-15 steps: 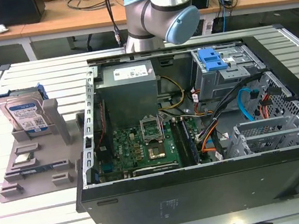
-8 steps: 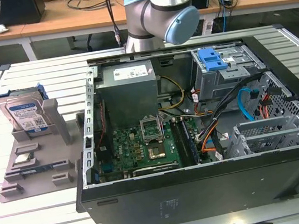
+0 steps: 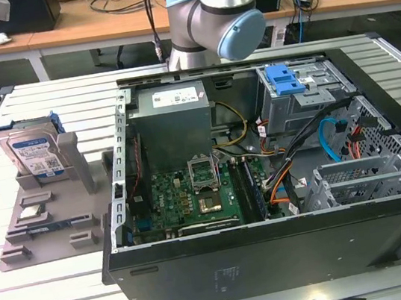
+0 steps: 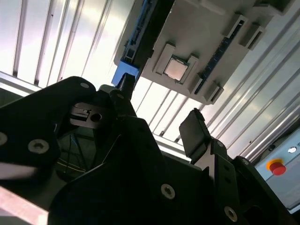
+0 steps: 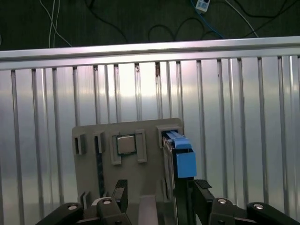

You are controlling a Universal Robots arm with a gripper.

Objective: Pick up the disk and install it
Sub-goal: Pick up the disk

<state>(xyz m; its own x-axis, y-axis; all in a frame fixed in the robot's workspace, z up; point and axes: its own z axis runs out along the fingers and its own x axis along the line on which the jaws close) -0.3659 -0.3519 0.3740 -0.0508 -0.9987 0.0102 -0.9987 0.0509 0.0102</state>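
Your gripper [image 5: 160, 188] hangs over the disk [image 5: 180, 159] with fingers spread and empty, and the disk stands on edge in its grey holder [image 5: 117, 127] beside the open computer case [image 3: 277, 259], so pickup and installation are not yet done.

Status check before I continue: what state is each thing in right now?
disk: standing upright in the grey holder, not gripped.
gripper: open, poised by the disk.
computer case: lying on its side, panel off, inside exposed.
processor chip: seated flat in a holder recess.
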